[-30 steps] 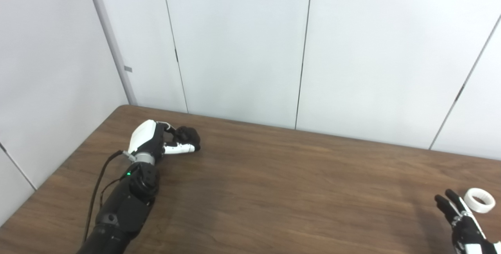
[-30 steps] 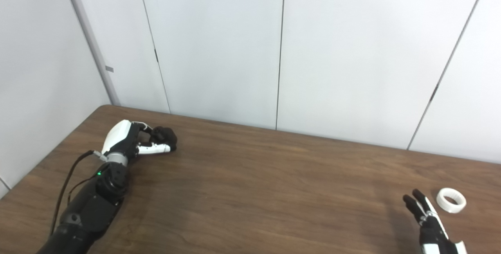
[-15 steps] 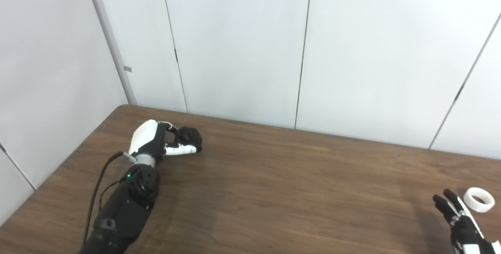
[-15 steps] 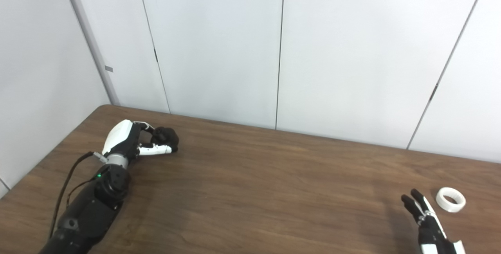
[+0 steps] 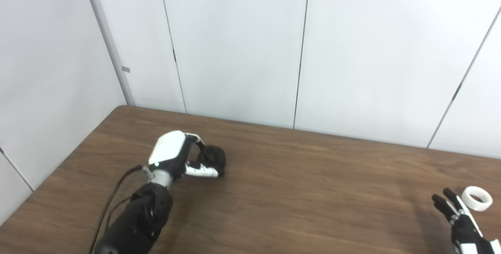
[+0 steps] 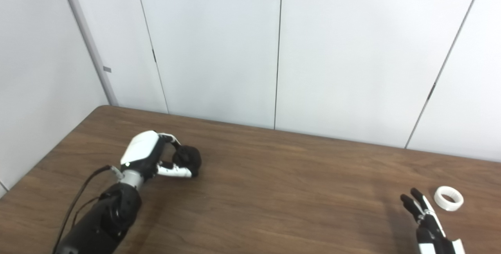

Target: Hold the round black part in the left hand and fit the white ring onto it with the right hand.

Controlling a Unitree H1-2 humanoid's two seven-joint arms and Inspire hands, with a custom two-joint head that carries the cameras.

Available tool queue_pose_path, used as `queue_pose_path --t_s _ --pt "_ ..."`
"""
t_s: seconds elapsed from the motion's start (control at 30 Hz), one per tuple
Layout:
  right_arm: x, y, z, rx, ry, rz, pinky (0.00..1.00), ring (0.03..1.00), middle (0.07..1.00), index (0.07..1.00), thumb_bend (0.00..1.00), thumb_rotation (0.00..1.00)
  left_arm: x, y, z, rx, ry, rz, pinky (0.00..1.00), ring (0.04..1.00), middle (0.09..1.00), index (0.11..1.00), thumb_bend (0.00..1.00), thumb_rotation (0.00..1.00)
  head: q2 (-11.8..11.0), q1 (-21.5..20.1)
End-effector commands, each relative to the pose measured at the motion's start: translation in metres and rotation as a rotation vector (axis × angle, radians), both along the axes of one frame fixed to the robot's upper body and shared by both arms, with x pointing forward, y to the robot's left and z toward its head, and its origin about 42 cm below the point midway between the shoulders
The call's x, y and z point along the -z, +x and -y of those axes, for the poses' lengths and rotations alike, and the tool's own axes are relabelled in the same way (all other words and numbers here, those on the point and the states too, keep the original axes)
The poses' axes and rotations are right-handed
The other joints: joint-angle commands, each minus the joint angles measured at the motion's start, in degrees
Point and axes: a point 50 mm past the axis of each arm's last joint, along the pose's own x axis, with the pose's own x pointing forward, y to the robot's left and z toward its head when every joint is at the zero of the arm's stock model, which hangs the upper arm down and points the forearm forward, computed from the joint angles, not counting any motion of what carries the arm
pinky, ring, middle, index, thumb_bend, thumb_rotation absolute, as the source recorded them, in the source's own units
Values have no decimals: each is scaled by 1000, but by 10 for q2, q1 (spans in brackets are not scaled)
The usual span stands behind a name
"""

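On the brown surface (image 5: 297, 191), my left hand (image 5: 178, 156) grips the round black part (image 5: 213, 158). My right hand (image 6: 424, 217) hovers open beside the white ring (image 6: 448, 198), which looks light, stiff, slippery; pinch its rim.

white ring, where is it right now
The white ring lies flat on the table at the far right of both eye views, just beyond the open right hand, which is not touching it.
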Motion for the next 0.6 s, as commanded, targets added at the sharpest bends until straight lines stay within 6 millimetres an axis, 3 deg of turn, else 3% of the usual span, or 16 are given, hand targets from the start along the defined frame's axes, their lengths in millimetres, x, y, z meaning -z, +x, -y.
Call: queue_pose_path --t_s 0.0,0.43,0.57 --pt "30 -17 -12 22 48 -111 1000 938 888 937 668 989 -25 2 13 65 42 104 1000 851 757 486 523 49 2 -4" --pt "18 -12 -30 11 46 -97 1000 946 904 941 699 985 -20 -33 76 248 111 176 989 841 750 485 523 51 25 -52" --pt "12 -11 -39 10 54 -107 1000 953 907 946 655 986 -14 -44 90 285 104 170 991 851 752 484 524 52 36 -76"
